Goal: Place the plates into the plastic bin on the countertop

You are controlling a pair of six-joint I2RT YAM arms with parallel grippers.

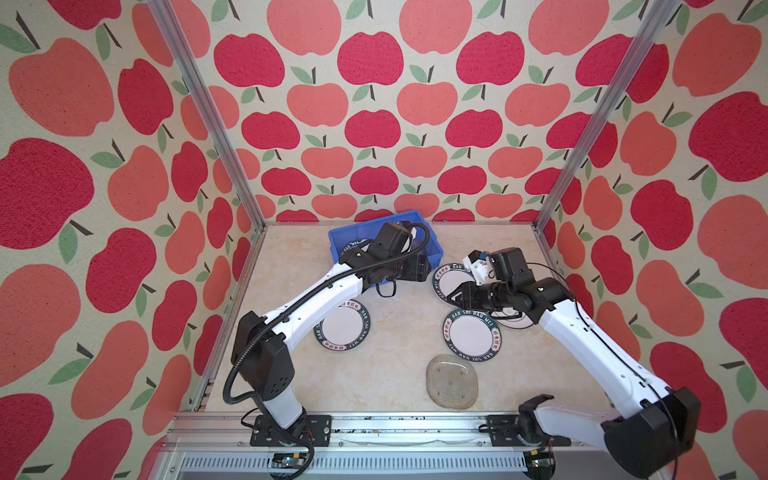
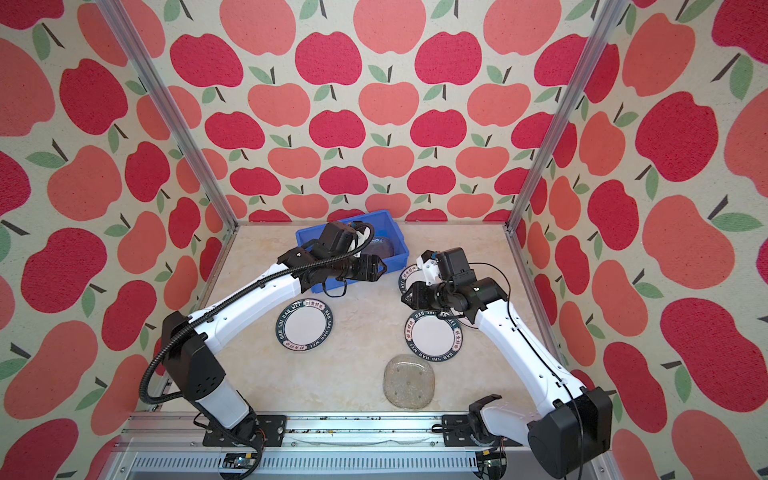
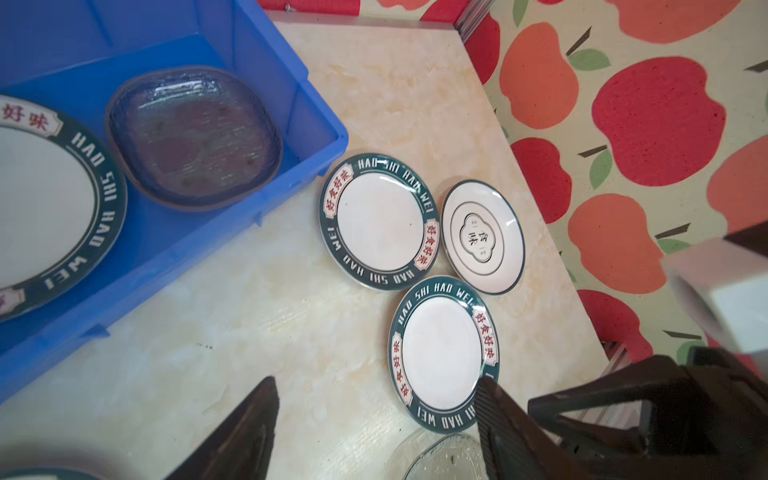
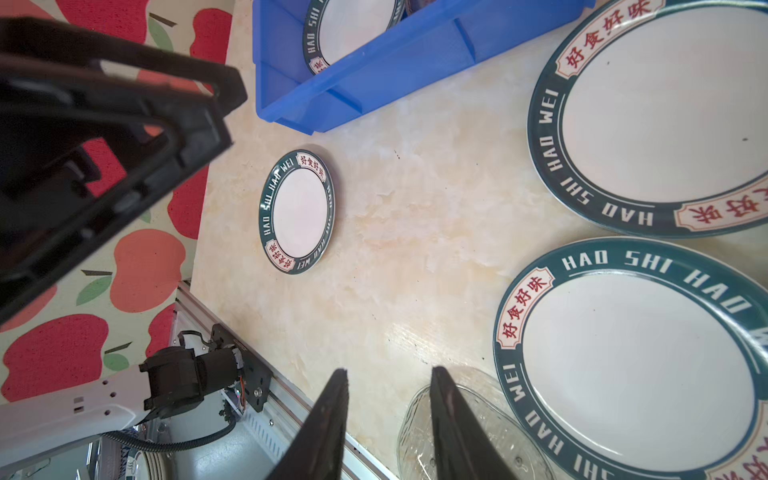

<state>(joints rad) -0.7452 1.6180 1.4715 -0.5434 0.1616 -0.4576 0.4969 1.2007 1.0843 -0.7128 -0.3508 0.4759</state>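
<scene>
The blue plastic bin [image 1: 432,245] stands at the back of the countertop [image 1: 395,332]. Inside it lie a green-rimmed plate [image 3: 45,203] and a clear glass plate [image 3: 195,137]. My left gripper [image 3: 376,382] hangs open and empty at the bin's front right corner [image 2: 380,268]. On the countertop are three green-rimmed plates [image 1: 343,326] [image 1: 473,334] [image 3: 378,220], an emblem plate [image 3: 482,237] and a glass plate [image 1: 452,382]. Open with nothing between its fingers, my right gripper [image 4: 389,371] hovers over the plates on the right [image 2: 405,297].
Apple-patterned walls with aluminium posts close in three sides. An aluminium rail [image 1: 374,428] carrying both arm bases runs along the front edge. The left arm crosses over the bin's front wall, and its cable loop [image 1: 386,289] hangs down there.
</scene>
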